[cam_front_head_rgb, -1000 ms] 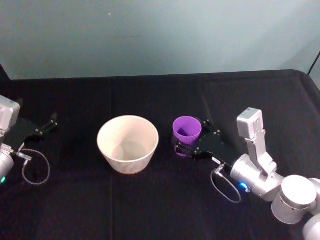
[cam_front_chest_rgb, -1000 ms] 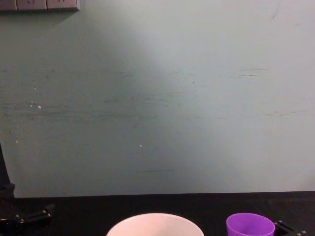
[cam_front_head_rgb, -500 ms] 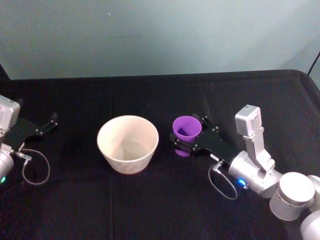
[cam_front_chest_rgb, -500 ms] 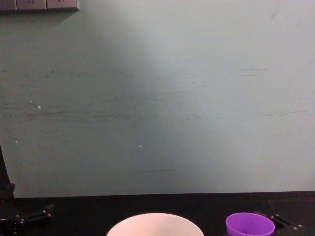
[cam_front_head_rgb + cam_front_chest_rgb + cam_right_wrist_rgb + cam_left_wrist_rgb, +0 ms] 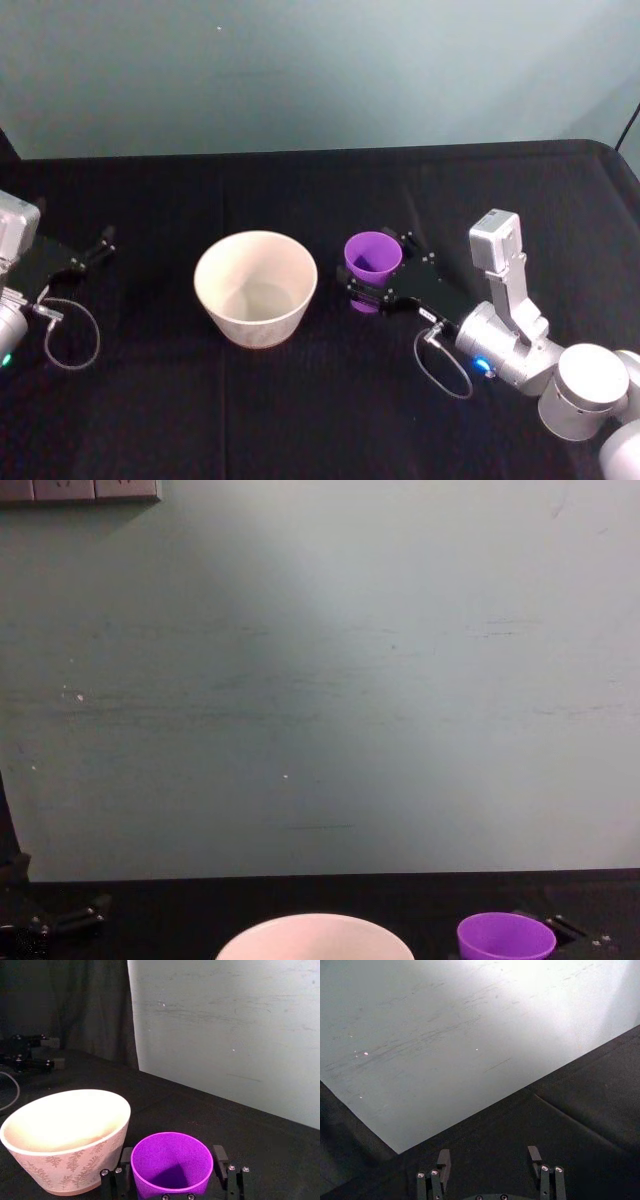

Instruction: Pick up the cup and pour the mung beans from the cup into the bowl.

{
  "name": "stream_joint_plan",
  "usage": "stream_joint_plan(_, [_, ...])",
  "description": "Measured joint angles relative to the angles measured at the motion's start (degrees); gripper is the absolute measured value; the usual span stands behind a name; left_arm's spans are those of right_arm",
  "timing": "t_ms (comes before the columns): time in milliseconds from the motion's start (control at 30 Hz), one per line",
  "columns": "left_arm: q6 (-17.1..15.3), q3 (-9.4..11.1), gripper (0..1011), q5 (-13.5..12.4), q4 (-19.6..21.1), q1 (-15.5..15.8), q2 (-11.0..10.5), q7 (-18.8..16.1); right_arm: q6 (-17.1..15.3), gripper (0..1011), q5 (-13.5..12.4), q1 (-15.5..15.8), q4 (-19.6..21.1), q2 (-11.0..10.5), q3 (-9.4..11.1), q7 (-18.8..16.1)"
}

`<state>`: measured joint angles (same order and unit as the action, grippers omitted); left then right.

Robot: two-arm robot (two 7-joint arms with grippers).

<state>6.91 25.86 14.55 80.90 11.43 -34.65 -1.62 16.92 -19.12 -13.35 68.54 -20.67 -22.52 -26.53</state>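
Note:
The purple cup (image 5: 373, 260) stands on the black table just right of the white bowl (image 5: 256, 288). My right gripper (image 5: 379, 268) is open around the cup, one finger on each side of its lower wall. The right wrist view shows the cup (image 5: 171, 1165) between both fingers (image 5: 125, 1159), with the bowl (image 5: 67, 1140) beside it. Only purple shows inside the cup; no mung beans are in sight. In the chest view the cup (image 5: 506, 936) and the bowl's rim (image 5: 315, 927) sit at the lower edge. My left gripper (image 5: 95, 250) rests open at the table's left side.
A black cloth covers the table (image 5: 320, 190), and a pale green wall (image 5: 320, 70) stands behind its far edge. A loose cable (image 5: 70, 340) loops by the left arm. My left gripper (image 5: 489, 1160) holds nothing.
The right arm has edged forward and left, its fingers have stayed open around the cup, and the cup has shifted slightly toward the bowl. The left arm has stayed still.

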Motion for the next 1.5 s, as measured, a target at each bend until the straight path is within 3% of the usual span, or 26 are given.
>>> stream_joint_plan(167, [0.0, 0.0, 1000, 0.0, 0.0, 0.0, 0.0, 0.0, 0.0, 997, 0.0, 0.0, 0.0, 0.0, 0.0, 0.0])
stream_joint_plan(433, [0.0, 0.0, 1000, 0.0, 0.0, 0.0, 0.0, 0.0, 0.0, 809, 0.0, 0.0, 0.1, -0.1, -0.1, 0.2])
stream_joint_plan(933, [0.0, 0.0, 1000, 0.0, 0.0, 0.0, 0.0, 0.0, 0.3, 751, 0.6, 0.4, 0.7, -0.3, 0.1, 0.5])
stream_joint_plan(1200, [0.0, 0.0, 1000, 0.0, 0.0, 0.0, 0.0, 0.0, 1.0, 752, 4.5, 3.5, 8.3, -1.9, 2.2, 3.7])
stream_joint_plan(1500, [0.0, 0.0, 1000, 0.0, 0.0, 0.0, 0.0, 0.0, -2.2, 751, 2.9, 7.9, 19.2, -4.0, 6.7, 4.8])
